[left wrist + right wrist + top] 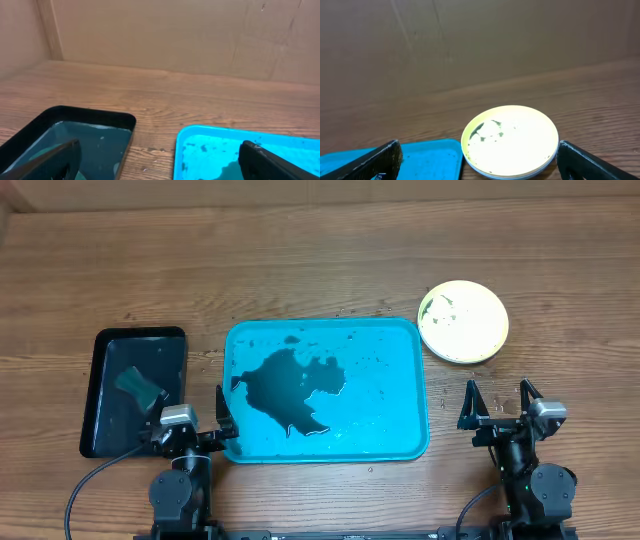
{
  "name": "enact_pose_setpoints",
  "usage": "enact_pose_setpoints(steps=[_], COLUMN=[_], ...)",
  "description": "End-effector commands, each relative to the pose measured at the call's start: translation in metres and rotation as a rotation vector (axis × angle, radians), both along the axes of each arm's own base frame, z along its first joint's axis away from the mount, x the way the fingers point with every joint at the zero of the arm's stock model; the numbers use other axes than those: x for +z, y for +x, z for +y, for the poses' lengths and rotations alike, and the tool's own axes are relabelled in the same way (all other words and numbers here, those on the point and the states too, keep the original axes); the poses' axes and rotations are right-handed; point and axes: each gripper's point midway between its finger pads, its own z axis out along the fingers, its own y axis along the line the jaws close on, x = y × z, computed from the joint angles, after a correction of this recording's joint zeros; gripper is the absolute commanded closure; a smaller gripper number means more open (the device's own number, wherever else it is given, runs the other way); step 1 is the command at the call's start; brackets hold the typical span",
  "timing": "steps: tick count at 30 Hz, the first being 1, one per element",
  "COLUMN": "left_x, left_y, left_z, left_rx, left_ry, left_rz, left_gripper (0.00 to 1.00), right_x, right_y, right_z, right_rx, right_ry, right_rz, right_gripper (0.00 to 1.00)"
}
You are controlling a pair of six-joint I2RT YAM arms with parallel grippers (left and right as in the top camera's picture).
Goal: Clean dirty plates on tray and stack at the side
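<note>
The blue tray [400, 360] lies mid-table, holding a dark puddle [295, 385] and small specks, with no plate on it. To its upper right, on the wood, sits a yellow-green-rimmed plate [463, 321] with dark smears near its left rim; in the right wrist view this plate [510, 140] shows a paler rim beneath it. My left gripper [190, 412] is open at the near edge, between the black tray and the blue tray [200, 135]. My right gripper [498, 402] is open and empty, just short of the plate. Both open grippers also show in their wrist views, the left [160, 167] and the right [480, 167].
A black tray [100, 380] at the left holds water and a greenish sponge [140, 385]. Its rim [100, 114] shows in the left wrist view. Water drops dot the wood around the blue tray. A brown wall stands behind the table.
</note>
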Motion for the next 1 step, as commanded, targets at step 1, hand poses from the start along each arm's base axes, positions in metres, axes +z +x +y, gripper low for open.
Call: enact_pose_setpoints(steps=[1], left_x=[0.0015], left_y=[-0.0005], left_z=[0.0001], left_rx=[0.004], left_ry=[-0.013], left_rz=[-0.012], left_gripper=[0.0], right_x=[-0.0013], right_y=[0.0002], right_z=[-0.0016], right_rx=[-0.008], right_ry=[-0.007], right_rz=[-0.006], right_gripper=[0.0])
